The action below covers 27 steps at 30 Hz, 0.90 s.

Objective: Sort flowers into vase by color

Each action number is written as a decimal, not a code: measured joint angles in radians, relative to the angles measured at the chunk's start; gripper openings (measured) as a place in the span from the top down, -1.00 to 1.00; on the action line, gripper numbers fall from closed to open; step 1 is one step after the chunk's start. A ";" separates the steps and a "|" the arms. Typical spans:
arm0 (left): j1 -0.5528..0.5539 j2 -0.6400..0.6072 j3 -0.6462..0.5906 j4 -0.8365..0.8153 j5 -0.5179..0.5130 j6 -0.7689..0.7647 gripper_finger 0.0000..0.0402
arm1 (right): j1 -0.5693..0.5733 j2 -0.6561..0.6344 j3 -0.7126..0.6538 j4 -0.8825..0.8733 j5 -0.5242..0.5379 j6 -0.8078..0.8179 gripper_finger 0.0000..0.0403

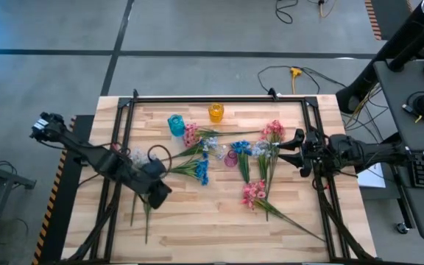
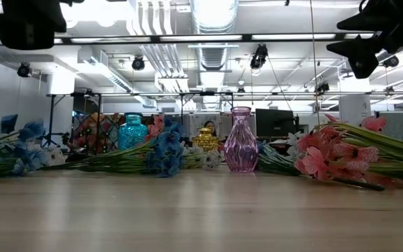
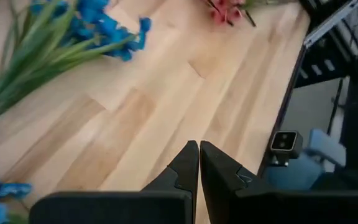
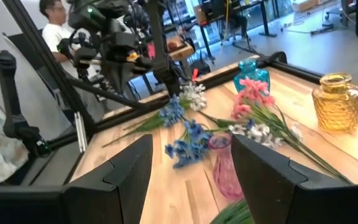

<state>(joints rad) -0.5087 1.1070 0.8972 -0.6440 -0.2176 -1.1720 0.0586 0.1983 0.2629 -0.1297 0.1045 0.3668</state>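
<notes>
Artificial flowers lie scattered on the wooden table: pink sprays (image 1: pixel 253 193) (image 1: pixel 274 131) (image 1: pixel 190 135), blue sprays (image 1: pixel 201 171) (image 1: pixel 241 147), and a white spray (image 1: pixel 212 145), all flat on their sides. Three small vases stand upright: teal (image 1: pixel 176 124), yellow (image 1: pixel 216 112) and pink (image 1: pixel 231 157). My left gripper (image 1: pixel 164 197) is shut and hovers over bare wood near the blue spray (image 3: pixel 104 25). My right gripper (image 1: pixel 289 147) is open at the table's right side. It points toward the pink vase (image 4: pixel 225 165) and the blue blooms (image 4: pixel 185 140).
A black metal frame (image 1: pixel 219 97) borders the tabletop. Another spray with white blooms (image 1: pixel 135 156) lies under my left arm. Bare wood lies along the near edge (image 1: pixel 212 235). A person (image 4: pixel 55 18) sits beyond the table's left side. Cables lie on the floor.
</notes>
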 joint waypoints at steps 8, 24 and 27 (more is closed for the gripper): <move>-0.024 0.162 0.095 -0.109 0.001 -0.095 1.00 | 0.000 0.040 0.010 0.007 0.000 0.016 -0.04; -0.032 0.378 0.193 -0.416 0.186 -0.302 1.00 | 0.000 0.087 0.009 0.005 0.000 0.048 -0.04; -0.032 0.400 0.210 -0.429 0.205 -0.300 1.00 | 0.000 0.086 0.009 0.005 -0.001 0.036 -0.04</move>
<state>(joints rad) -0.5410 1.5070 1.1070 -1.0733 -0.0128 -1.4720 0.0586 0.2844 0.2718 -0.1246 0.1040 0.4029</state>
